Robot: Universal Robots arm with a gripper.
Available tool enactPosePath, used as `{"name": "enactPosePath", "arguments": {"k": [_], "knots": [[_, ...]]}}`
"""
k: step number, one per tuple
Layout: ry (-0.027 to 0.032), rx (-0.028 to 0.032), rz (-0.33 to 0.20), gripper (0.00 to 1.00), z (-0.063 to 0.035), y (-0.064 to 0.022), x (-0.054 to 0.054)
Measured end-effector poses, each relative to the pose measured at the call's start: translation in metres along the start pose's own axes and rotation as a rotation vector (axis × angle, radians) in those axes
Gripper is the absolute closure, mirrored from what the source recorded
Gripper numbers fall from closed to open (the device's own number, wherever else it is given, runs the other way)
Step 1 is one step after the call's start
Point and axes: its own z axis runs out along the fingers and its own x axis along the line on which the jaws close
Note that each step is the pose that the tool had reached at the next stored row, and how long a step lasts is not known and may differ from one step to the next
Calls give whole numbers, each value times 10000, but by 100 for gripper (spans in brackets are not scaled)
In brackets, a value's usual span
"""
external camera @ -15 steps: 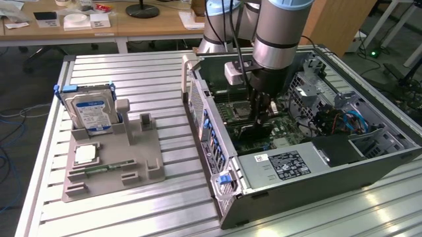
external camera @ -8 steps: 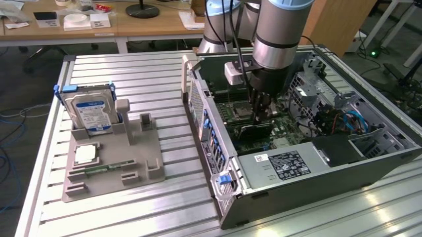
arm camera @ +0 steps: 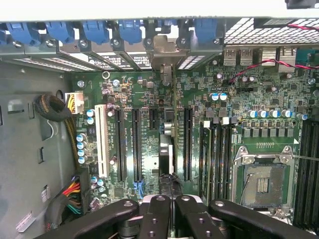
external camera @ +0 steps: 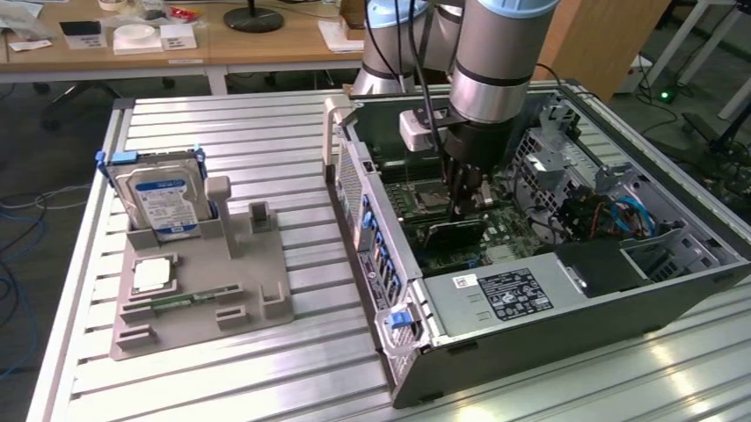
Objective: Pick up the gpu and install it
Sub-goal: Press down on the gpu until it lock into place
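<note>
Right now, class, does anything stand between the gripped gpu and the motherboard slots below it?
Nothing visible does. The gripper holds the gpu edge-on just over the motherboard slots inside the open case; no cable crosses beneath it.

Grey cylindrical arm [external camera: 499,48] with silver band, upper middle of exterior frame. White box [external camera: 419,128] on wrist side, black cable [external camera: 430,105] trailing beside it. Slim black gripper [external camera: 467,207] below. Matte black linkage bars [arm camera: 169,216] with round screws, bottom of wrist frame.

Ribbed bare-metal table [external camera: 294,114], matt grey plastic fixture [external camera: 235,290], glossy green motherboard [arm camera: 199,94], matt black pincer [arm camera: 167,209].
</note>
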Motion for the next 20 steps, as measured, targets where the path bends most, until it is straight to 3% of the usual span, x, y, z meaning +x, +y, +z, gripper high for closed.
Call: {"name": "enactPosePath", "arguments": {"k": [8,14,20], "knots": [[1,-1,2,89,-1,7,1],[0,3,0,89,-18,231,11],[9,3,-85,89,-27,348,16]]}}
